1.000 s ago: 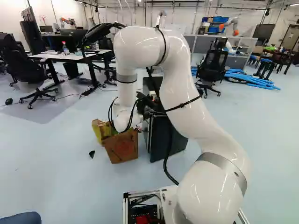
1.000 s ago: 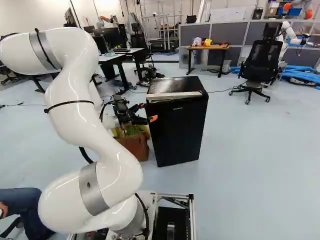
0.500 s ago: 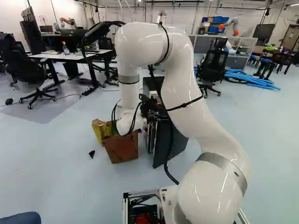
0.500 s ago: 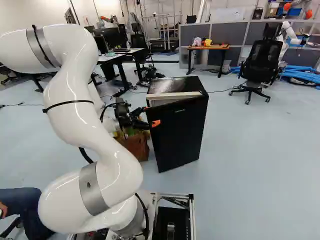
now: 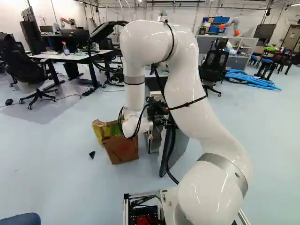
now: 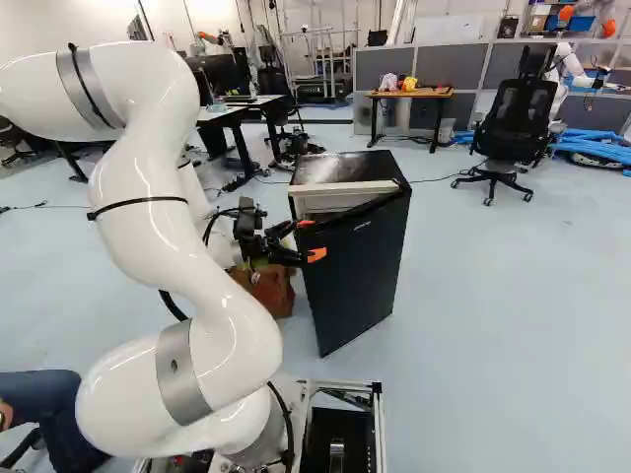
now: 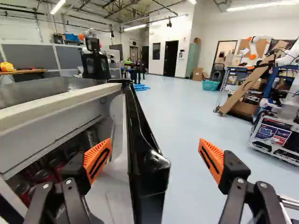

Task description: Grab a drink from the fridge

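the fingers (image 6: pixel 316 254) are spread wide around the edge of the open door (image 7: pixel 148 175), with more room on its outer side, and what look like red cans (image 7: pixel 42 176) sit inside the fridge (image 6: pixel 345 168).

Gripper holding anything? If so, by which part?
Nothing held. The fridge door stands between the open fingers, with a clear gap on its outer side.

Base cameras: mounted behind the arm (image 5: pixel 190 89), one left, one right, facing forward and slightly down; both cover the fridge (image 6: pixel 340 169). Wrist camera: close to the open door (image 7: pixel 148 179), facing past its edge; shares the office chair (image 6: pixel 518 113) with both.
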